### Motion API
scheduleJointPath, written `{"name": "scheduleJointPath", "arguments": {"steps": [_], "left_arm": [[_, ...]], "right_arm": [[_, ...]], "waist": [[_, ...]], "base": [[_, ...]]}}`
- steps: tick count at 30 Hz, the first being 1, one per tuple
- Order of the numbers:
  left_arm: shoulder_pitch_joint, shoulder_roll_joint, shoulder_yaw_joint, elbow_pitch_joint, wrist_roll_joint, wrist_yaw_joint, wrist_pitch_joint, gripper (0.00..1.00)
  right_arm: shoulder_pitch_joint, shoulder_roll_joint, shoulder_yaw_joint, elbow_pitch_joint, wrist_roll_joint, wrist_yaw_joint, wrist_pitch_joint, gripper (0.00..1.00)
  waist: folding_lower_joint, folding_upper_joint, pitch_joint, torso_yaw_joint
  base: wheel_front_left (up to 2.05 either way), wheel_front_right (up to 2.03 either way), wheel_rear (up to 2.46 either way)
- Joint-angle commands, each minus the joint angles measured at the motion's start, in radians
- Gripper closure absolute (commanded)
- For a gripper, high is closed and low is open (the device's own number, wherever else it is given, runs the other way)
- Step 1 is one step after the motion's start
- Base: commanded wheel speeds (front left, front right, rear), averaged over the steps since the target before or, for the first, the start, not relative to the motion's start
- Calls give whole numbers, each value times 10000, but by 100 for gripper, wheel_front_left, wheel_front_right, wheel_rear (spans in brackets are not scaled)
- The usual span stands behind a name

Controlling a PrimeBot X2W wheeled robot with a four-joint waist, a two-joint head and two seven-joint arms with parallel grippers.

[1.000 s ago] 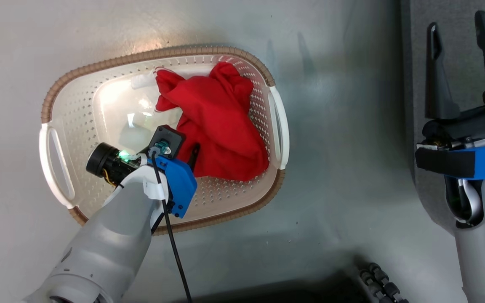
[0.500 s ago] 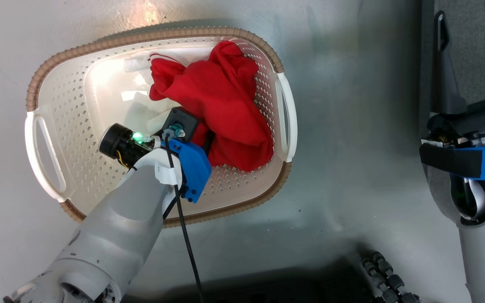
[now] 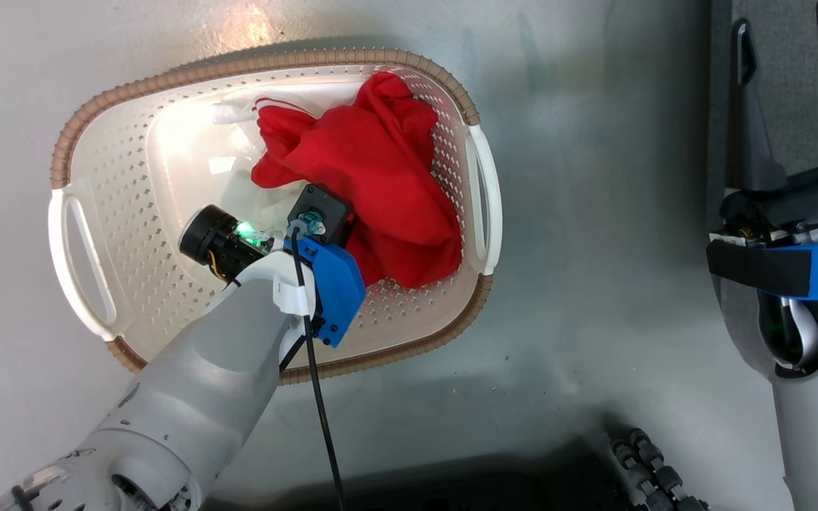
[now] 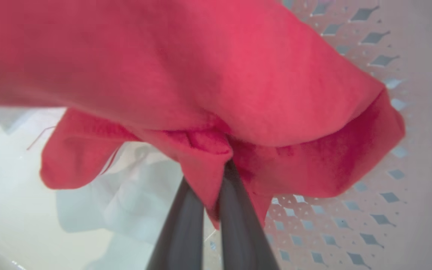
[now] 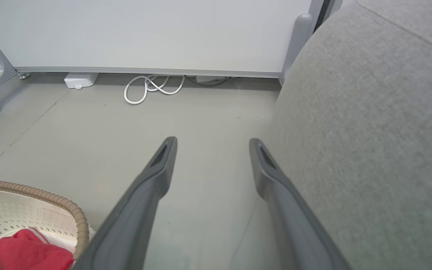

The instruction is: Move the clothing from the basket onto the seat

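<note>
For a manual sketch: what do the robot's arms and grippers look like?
The left forearm and right forearm are pale grey shells. The left gripper and right gripper each have two long, tapering dark grey fingers. Both wrists carry bright blue parts; the right's has a black strap. A black cable runs from the left wrist.

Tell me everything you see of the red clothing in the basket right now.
The red clothing is a soft, matte, crumpled heap. In the head view it is bunched in the right half of the basket, resting on its floor and against its perforated right wall. White fabric shows at its upper-left edge. The left end effector is shut on a fold at its lower-left edge. How many garments there are cannot be told.
</note>
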Motion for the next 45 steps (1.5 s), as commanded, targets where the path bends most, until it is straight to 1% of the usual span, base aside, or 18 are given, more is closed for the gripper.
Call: {"name": "scheduleJointPath", "arguments": {"steps": [1,9,20,25,32,37,38,39,41,42,45], "left_arm": [[-151,37,-86,-50,-81,-19,-72,100],[-193,19,-621,-246,-442,-19,-381,100],[-36,-58,-833,-643,-385,-19,-990,100],[83,-107,-858,-709,-172,-19,-1127,100],[284,-162,-863,-877,-273,-19,-1258,100],[285,13,-244,-1500,-20,-19,-1266,100],[285,13,-244,-1500,-20,-19,-1266,100],[379,43,108,-1754,236,-19,-1268,100],[492,86,496,-2015,510,-16,-1269,100],[492,86,496,-2015,510,-16,-1269,100],[708,174,1099,-2446,1000,79,-1268,100]], "right_arm": [[-162,-38,-62,17,-9,1,-38,0],[-232,-36,2,154,63,1,-38,0],[-146,-77,-23,383,135,1,-38,0],[5,-133,-29,515,140,1,-38,0],[281,-164,-66,686,138,1,-38,0],[482,-163,-108,798,149,1,-38,0],[482,-163,-108,798,149,1,-38,0],[596,-164,-128,845,149,1,-38,0],[696,-157,-145,898,151,1,-38,0],[696,-157,-145,898,151,1,-38,0],[847,-150,-166,972,161,1,-36,0]], "waist": [[0,0,-50,18],[0,0,-425,125],[0,0,-1253,391],[0,0,-1781,583],[0,0,-2732,877],[0,0,-3342,1078],[0,0,-3342,1078],[0,0,-3578,1153],[0,0,-3820,1224],[0,0,-3820,1224],[0,0,-4190,1309]], "base": [[0,0,0],[0,0,0],[0,0,0],[0,0,0],[0,0,0],[0,0,0],[0,0,0],[0,0,0],[0,0,0],[0,0,0],[0,0,0]]}}
